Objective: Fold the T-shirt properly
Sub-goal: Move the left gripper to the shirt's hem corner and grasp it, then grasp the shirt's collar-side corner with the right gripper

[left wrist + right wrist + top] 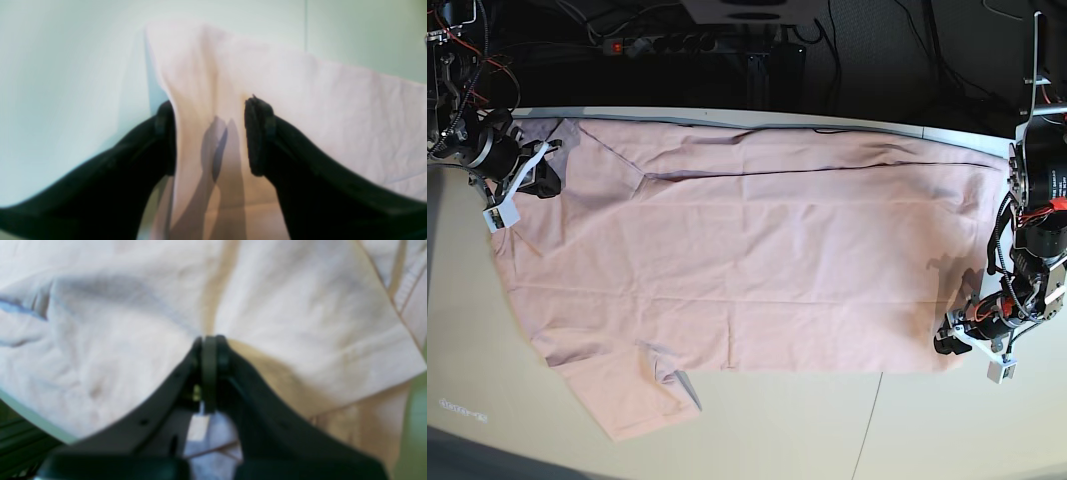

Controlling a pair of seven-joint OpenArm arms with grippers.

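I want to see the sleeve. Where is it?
In the base view, one sleeve of the T-shirt sticks out at the bottom left, flat on the table.

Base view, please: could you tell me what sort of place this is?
Probably a robotics lab bench: a pale table with a pink T-shirt spread flat, cables and a power strip behind, and exposed wiring on both arms.

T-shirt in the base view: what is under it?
The T-shirt lies spread on the pale table, which shows bare along the near edge. Whatever is beneath the cloth is covered and cannot be seen.
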